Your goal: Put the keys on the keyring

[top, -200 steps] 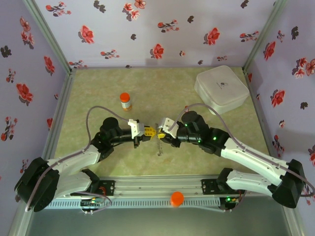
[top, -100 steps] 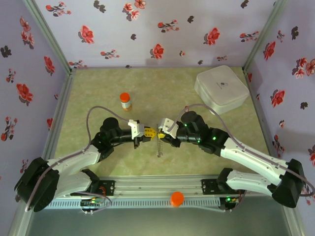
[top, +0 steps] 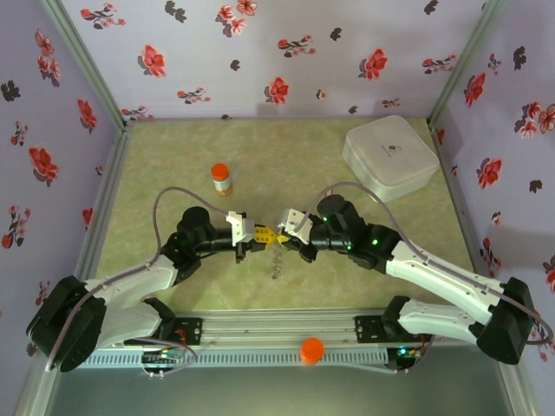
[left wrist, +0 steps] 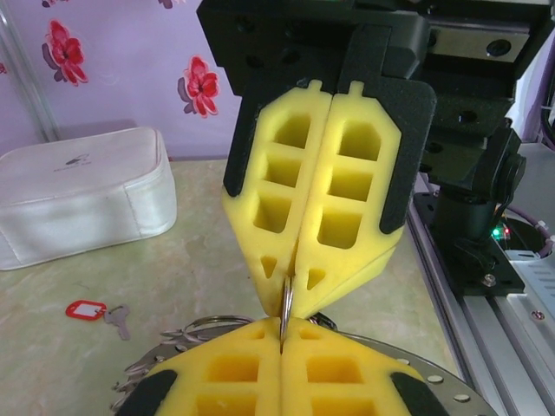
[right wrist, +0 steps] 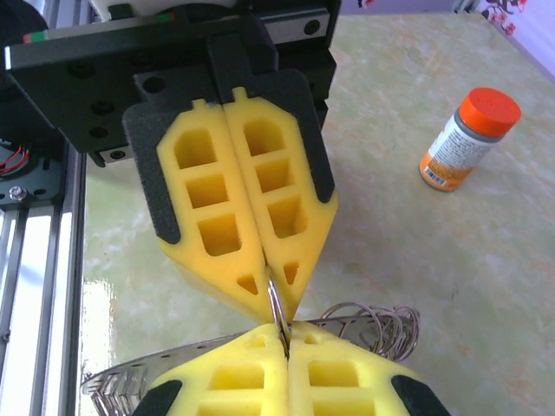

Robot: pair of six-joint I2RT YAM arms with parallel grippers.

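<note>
Right hand (top: 284, 235) has just clamped the keyring (left wrist: 285, 307), facing the left hand (top: 265, 234), also gripping it; red-tagged key (left wrist: 88, 309) lies unthreaded on the worktop (left wrist: 199, 260).

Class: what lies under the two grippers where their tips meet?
Silvery loops of the keyring show below the left gripper and right gripper, both shut on it. The yellow fingers hide the rest.
</note>
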